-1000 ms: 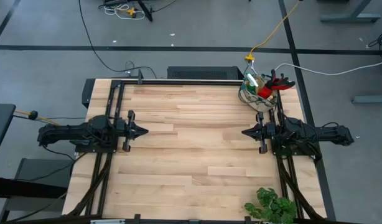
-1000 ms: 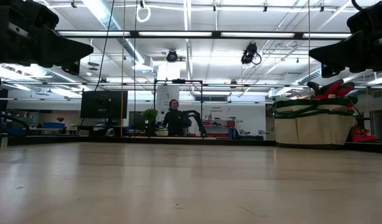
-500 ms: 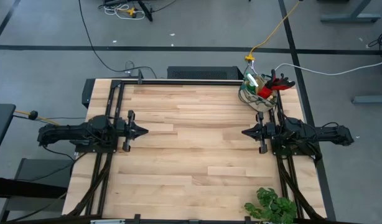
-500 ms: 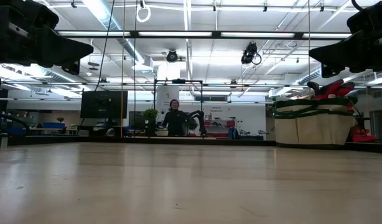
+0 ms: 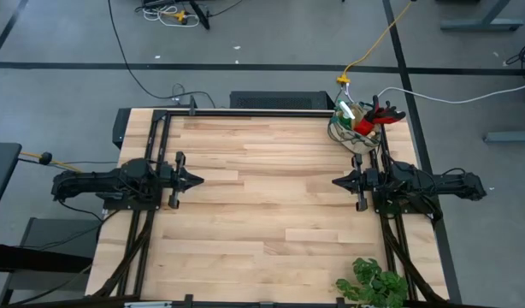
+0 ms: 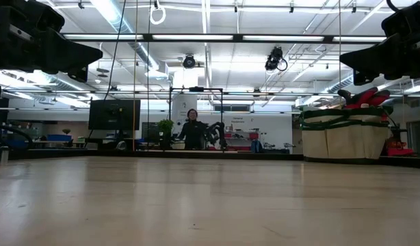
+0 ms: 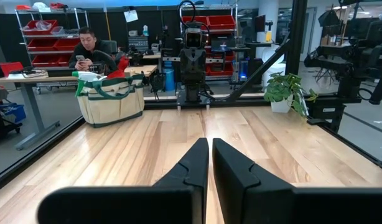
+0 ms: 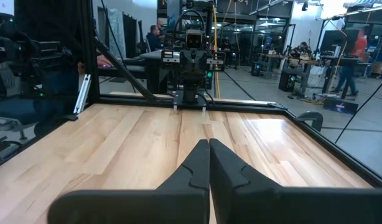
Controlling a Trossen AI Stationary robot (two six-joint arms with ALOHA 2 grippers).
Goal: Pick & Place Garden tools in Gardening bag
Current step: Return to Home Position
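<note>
Job all but done: nothing on the table [image 5: 262, 214] has moved in the last second, both arms staying parked level and facing one another across the bare wood, which suggests the return to rest is finished or nearly so; the gardening bag [image 5: 358, 127] stands upright at the table's far corner on the right arm's side, stuffed, with the red-and-black glove [image 5: 375, 114] poking out above its rim; the right gripper [image 5: 337, 181] sits near the bag, between the bag and the leafy plant [image 5: 374, 282], its jaws pressed together and holding nothing; the left gripper [image 5: 198, 180] waits well apart from the bag, on the opposite side of the table, its jaws likewise drawn in to a thin slit and empty; no tool shows loose anywhere outside the bag, so by the look of it nothing remains to collect; a person [image 6: 191, 130] stands in the room far beyond the bag.
</note>
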